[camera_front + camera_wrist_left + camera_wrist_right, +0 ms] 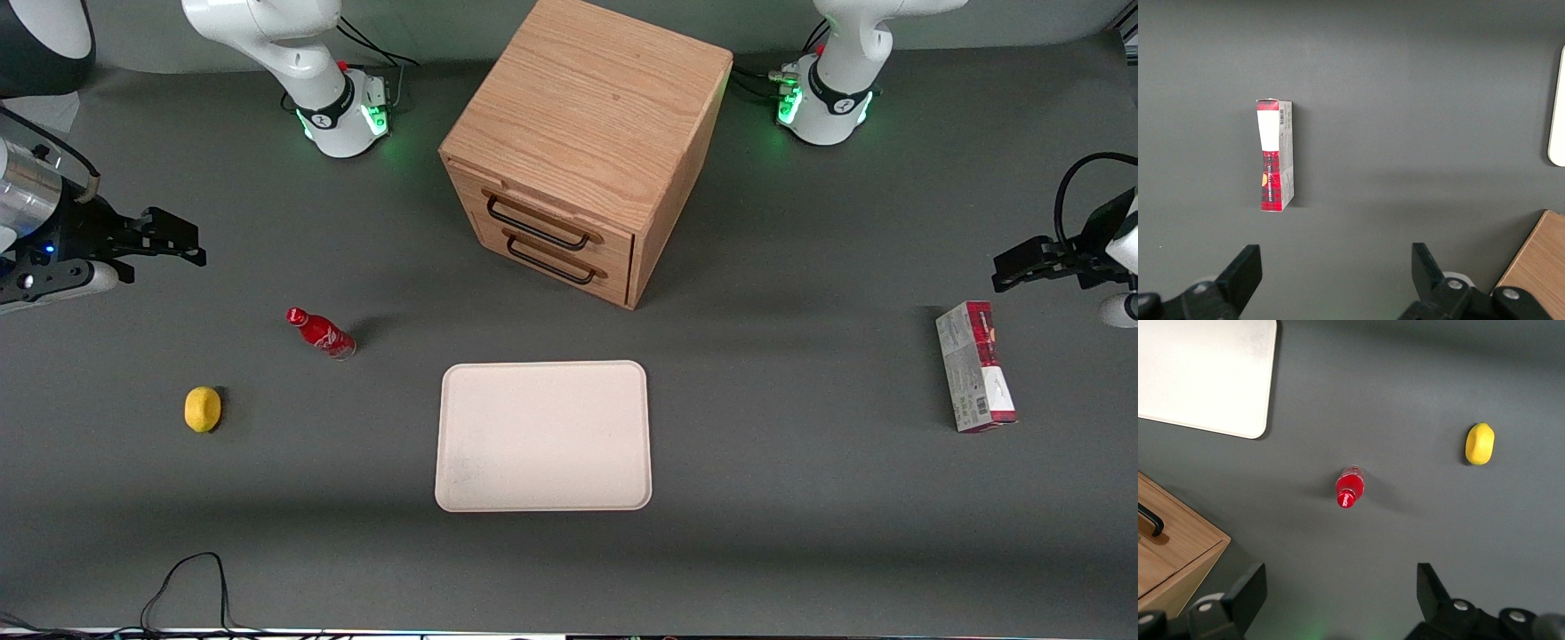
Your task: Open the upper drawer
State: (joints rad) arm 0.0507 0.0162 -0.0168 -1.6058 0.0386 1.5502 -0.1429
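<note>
1. Honestly, nothing on this job is done yet. The upper drawer (540, 218) sits flush in the cabinet (582, 142), shut as far as I can tell, and so does the lower drawer (553, 258) under it.
2. My tool (173, 240) hangs over the table (800, 498) at my end, roughly nine o'clock from the cabinet in the front view and well apart from it. Its fingers are spread apart with nothing between them.
3. From my wrist view I'm looking down at the red bottle (1349, 487) and the lemon (1479, 444), with just a corner of the cabinet and a bit of black handle (1151, 520) showing.
4. Still to do, pretty much everything: get across to the drawer fronts, line up on the topmost handle (536, 223) rather than its twin below, close on it, pull.
5. The tray (543, 436) sits at six o'clock from the cabinet, in front of the drawers. I'd guess the drawer clears it.
</note>
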